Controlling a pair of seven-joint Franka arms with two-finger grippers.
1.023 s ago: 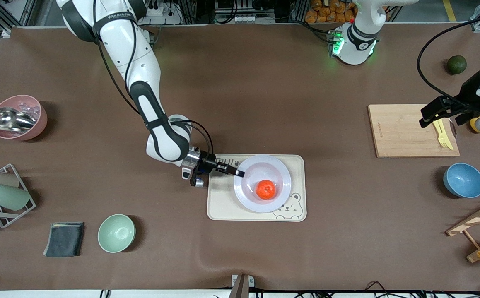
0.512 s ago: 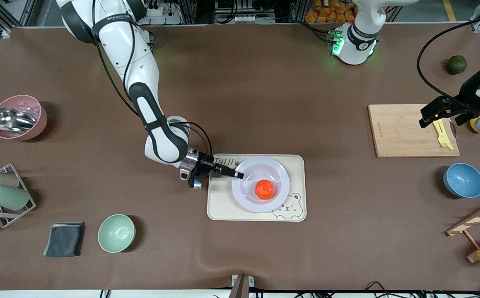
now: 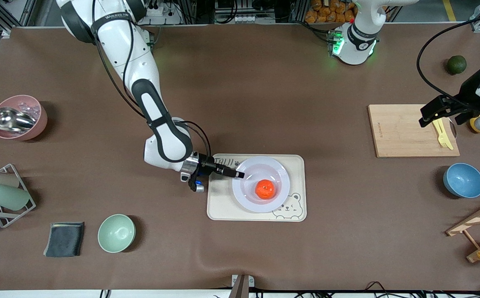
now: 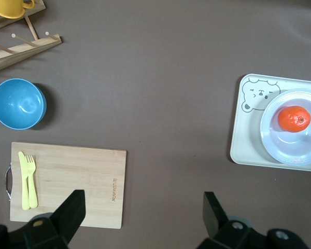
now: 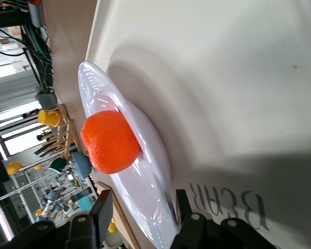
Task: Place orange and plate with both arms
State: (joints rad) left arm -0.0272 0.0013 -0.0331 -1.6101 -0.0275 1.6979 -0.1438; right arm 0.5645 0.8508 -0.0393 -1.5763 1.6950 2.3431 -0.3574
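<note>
On the cream tray [image 3: 223,207] sits the plate [image 3: 246,196], the orange [image 3: 265,189] resting in it; the right gripper [image 3: 238,174] is part open by the plate's rim at the edge toward the right arm's end of the counter [image 3: 240,82]. Well apart from the tray, the left gripper [image 3: 427,117] waits spread over the cutting board [image 3: 401,130].

Cream bear tray [image 3: 223,207] mid-table. Wooden cutting board [image 3: 401,130] with yellow fork [image 3: 442,134] toward the left arm's end, blue bowl [image 3: 463,180] nearer the camera, dark green fruit [image 3: 457,64] farther. Green bowl [image 3: 116,233] beside grey cloth [image 3: 64,239]; pink bowl [image 3: 24,108] with metal scoop [image 3: 10,118].
</note>
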